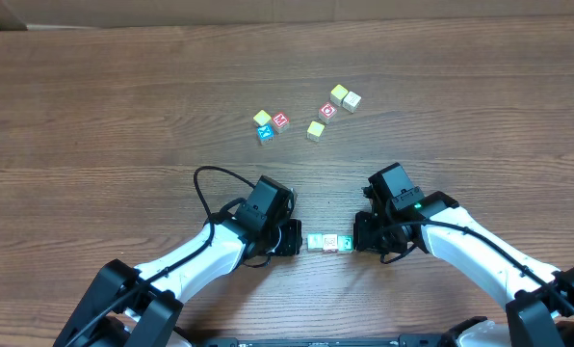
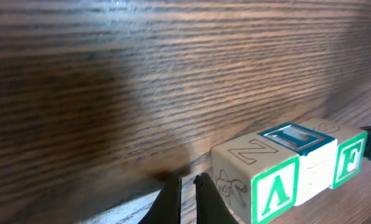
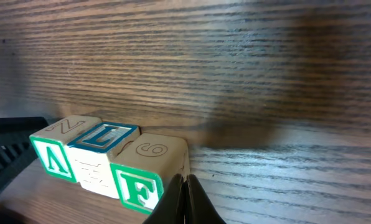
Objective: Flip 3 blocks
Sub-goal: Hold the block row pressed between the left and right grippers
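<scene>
You see even, soft light on the table in the overhead view. In both wrist views, broad dark shadows cross the grain, far wood blurs, and the blocks are sharp.

From overhead we look straight down on the table, high enough that the row of blocks near 6 o'clock looks tiny. Our left wrist view sits low and very close at 9 o'clock of that row, facing down. Our right wrist view mirrors it from 3 o'clock, also facing down. All three views share the row.
</scene>
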`<state>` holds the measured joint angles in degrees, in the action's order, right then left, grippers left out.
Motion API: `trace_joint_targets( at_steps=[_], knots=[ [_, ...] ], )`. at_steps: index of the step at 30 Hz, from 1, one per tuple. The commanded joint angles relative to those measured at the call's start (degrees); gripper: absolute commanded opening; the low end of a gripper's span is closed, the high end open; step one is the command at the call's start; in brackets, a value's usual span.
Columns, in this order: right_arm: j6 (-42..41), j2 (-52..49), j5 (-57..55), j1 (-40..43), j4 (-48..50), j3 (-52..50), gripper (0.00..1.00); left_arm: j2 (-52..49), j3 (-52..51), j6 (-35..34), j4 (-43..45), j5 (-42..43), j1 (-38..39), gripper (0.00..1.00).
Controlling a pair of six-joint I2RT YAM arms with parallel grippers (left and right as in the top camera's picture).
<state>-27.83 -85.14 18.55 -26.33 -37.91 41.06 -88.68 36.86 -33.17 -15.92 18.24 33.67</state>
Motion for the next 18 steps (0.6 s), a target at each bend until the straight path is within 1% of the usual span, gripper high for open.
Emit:
trace_joint_targets(
  at_steps=[1, 7, 10, 18],
  knots=[
    [1.3, -0.2, -3.6, -1.0, 0.3, -0.6, 0.04, -0.7, 1.2, 2.6, -0.2, -0.8, 0.4, 0.04],
    [1.0, -0.2, -7.6, -5.3, 1.0, -0.6, 0.04, -0.7, 1.2, 3.5, -0.2, -0.8, 0.4, 0.04],
    [-1.2, -0.2, -10.1, -7.1, 1.4, -0.6, 0.04, -0.7, 1.2, 3.4, -0.2, -0.7, 0.4, 0.04],
    [-3.9, -0.2, -11.0, -7.7, 1.9, -0.6, 0.04, -0.7, 1.2, 3.4, -0.4, -0.1, 0.5, 0.04]
  ],
)
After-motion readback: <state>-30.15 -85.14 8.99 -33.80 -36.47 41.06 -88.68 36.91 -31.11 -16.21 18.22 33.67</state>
